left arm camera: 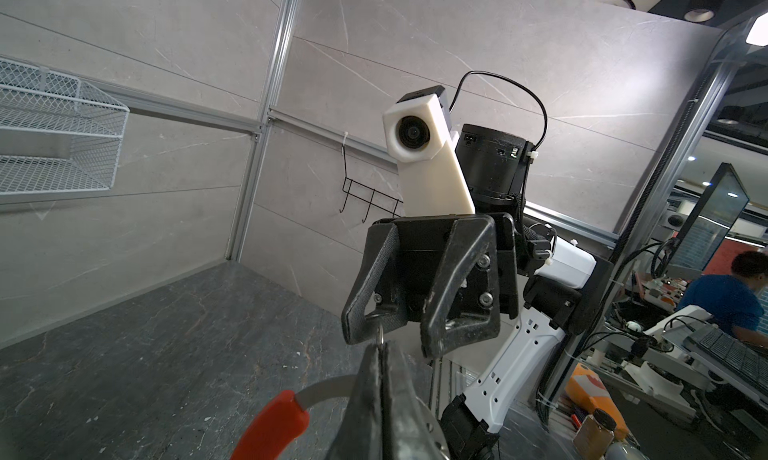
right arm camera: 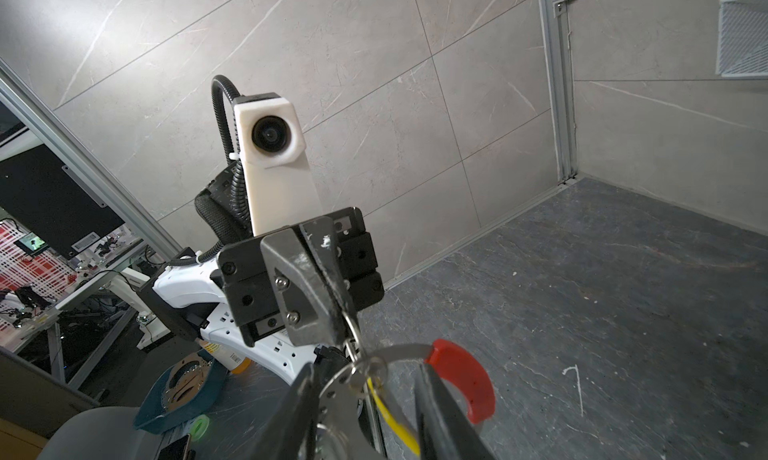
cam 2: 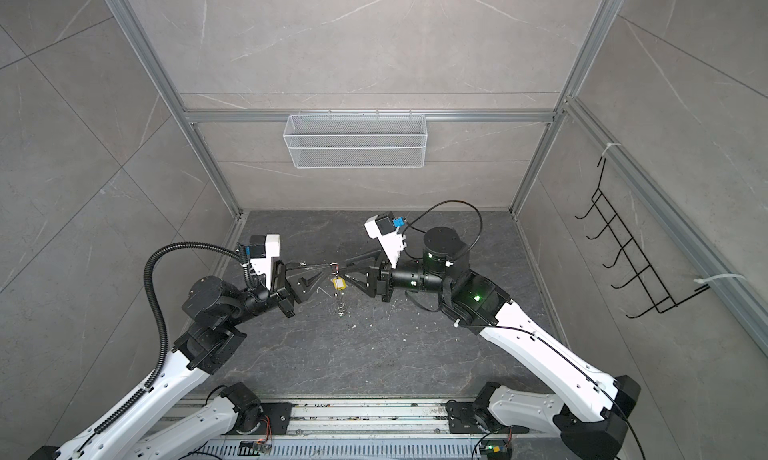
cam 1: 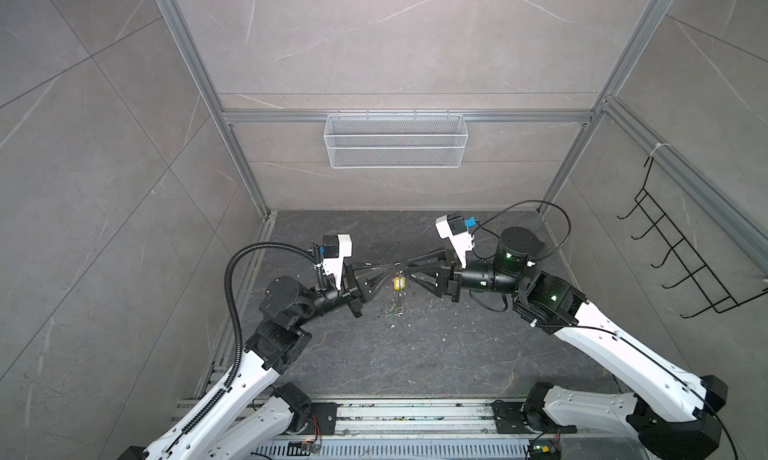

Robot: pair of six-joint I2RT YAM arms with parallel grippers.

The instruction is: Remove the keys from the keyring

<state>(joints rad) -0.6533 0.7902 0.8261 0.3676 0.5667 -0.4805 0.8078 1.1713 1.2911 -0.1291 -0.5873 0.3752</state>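
In both top views the two grippers meet tip to tip above the middle of the floor. My left gripper [cam 1: 388, 273] [left arm camera: 384, 346] is shut on the thin grey keyring [left arm camera: 324, 391], whose red sleeve [left arm camera: 274, 424] [right arm camera: 465, 379] curves off to one side. A key with a yellow tag [cam 1: 399, 283] [cam 2: 339, 283] hangs from the ring by a small silver split ring [right arm camera: 353, 373]. My right gripper [cam 1: 409, 267] [right arm camera: 368, 368] stands open. The split ring and the yellow tag [right arm camera: 390, 416] lie between its fingers.
A white mesh basket [cam 1: 395, 140] hangs on the back wall. A black wire hook rack [cam 1: 681, 254] is fixed to the right wall. The dark stone floor [cam 1: 415, 354] lies below both grippers, with small white specks on it.
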